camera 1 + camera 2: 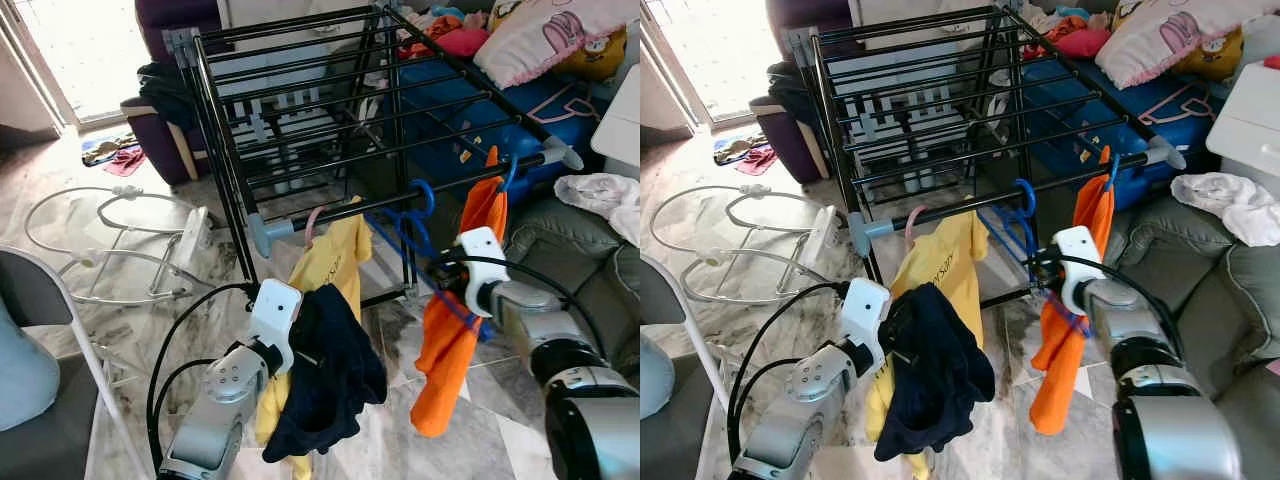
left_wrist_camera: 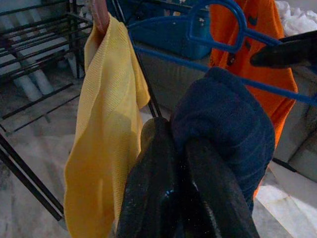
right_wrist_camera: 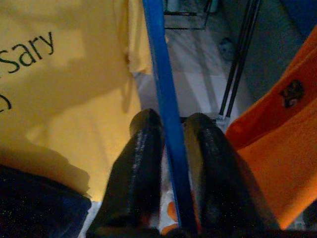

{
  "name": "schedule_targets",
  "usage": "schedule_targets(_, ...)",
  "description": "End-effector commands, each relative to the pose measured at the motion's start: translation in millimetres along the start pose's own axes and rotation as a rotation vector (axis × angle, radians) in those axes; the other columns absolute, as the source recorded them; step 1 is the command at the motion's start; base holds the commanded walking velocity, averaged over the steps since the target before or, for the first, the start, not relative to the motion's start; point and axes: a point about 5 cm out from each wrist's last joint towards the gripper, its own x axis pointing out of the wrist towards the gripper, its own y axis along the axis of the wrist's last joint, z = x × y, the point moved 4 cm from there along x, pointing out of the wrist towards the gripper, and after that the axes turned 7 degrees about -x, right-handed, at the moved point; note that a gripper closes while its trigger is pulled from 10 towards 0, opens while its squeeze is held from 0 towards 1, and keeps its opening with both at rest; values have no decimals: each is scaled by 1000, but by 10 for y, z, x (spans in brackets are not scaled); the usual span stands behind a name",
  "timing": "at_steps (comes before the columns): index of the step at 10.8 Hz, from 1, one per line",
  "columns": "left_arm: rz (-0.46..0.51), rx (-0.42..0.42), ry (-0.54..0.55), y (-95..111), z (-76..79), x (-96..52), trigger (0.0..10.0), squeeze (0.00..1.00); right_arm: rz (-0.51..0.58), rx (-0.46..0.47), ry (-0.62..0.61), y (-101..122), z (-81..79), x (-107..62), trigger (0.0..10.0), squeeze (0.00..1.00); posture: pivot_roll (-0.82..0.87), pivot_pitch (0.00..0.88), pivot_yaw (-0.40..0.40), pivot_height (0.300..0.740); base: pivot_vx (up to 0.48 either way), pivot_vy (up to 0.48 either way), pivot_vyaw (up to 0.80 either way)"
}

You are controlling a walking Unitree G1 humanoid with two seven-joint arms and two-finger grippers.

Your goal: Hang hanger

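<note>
A blue hanger (image 1: 424,192) is held in the air, its hook free in front of the front rail (image 1: 530,162) of the black drying rack. My right gripper (image 3: 168,124) is shut on its upper sloping arm, between a yellow shirt (image 1: 335,260) on a pink hanger (image 1: 313,222) and an orange shirt (image 1: 455,330) on the same rail. Lower down in front of the rack, my left gripper (image 2: 173,139) is shut on a bunched navy garment (image 1: 330,370), which hangs in front of the yellow shirt and hides the fingers in the eye views.
A white tubular frame (image 1: 100,240) lies on the marble floor at left. A grey chair (image 1: 40,400) stands at lower left. A grey sofa (image 1: 570,260) with white cloth (image 1: 600,195) is at right, and a blue box (image 1: 480,110) sits behind the rack.
</note>
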Motion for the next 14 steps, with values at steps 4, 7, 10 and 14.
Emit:
schedule_targets(4,4,13,6,33,-7,24,10000,0,43,-57,-19,89,30,-4,0,0,-131,0,62,740,0,0,0)
schedule_targets(7,-11,67,99,0,-126,37,10000,0,209,-15,-84,305,96,-63,0,0,-137,0,52,740,0,0,0)
schedule_targets(10,-9,65,116,-26,-135,27,10000,0,279,82,-96,48,-93,-181,6196,0,-159,0,58,740,0,0,0)
schedule_targets(14,-1,64,136,-16,-197,-12,10000,0,276,138,-216,-181,-266,-318,10000,0,-164,0,64,740,0,0,0)
